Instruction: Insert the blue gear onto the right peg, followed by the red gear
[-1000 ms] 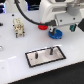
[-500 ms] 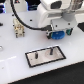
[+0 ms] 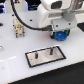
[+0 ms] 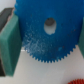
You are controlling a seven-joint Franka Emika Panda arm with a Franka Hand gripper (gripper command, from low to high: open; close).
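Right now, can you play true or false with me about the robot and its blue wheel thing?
1. The gripper is holding the blue gear. True.
2. The blue gear is already on a peg. False: it hangs above the table, away from the white plate.
3. Two pegs stand on the white plate. True: one is the right peg.
4. The blue gear has smooth edges. False: the wrist view shows teeth all around.
5. The blue gear has a hole in its middle. True.

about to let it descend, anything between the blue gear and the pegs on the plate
Nothing visible. The claw holds the blue gear above the table, apart from the white plate, and the stretch toward the right peg looks bare.
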